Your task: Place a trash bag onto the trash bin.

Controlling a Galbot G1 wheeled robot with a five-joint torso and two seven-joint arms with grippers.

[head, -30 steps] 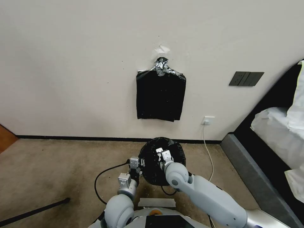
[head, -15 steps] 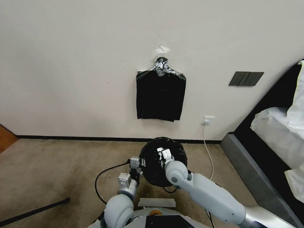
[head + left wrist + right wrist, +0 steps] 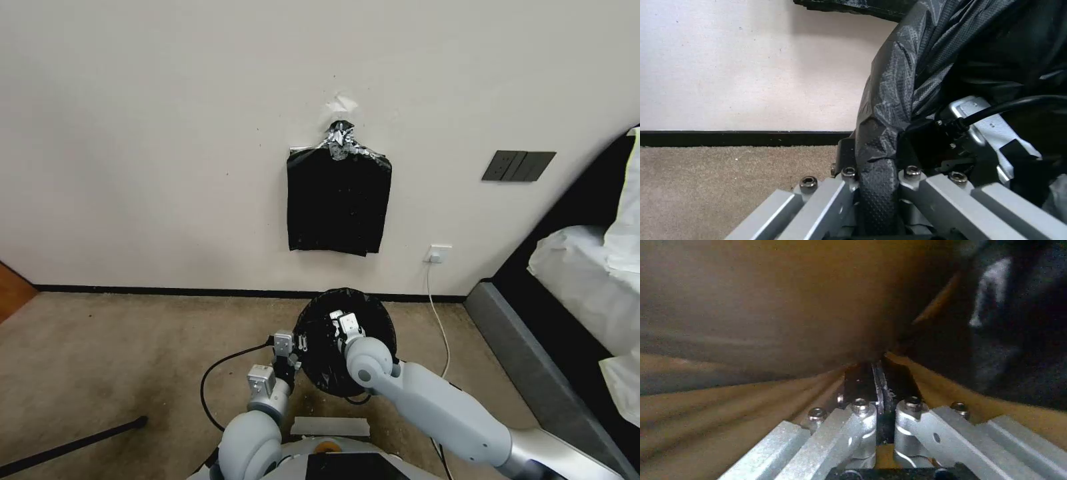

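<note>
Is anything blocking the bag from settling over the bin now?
Nothing visible: the trash bag already drapes over the bin. The left hand pinches its edge; the right hand reaches down inside it.

Brownish carpet (image 3: 120,347) covers the floor up to the black skirting at the wall, and standing on it close to the wall is the trash bin (image 3: 327,377) draped in the trash bag (image 3: 347,310), with a black cable (image 3: 210,383) looping just beside it, a white cord (image 3: 437,320) trailing nearby and a dark rod (image 3: 73,443) lying well off to the left.
</note>
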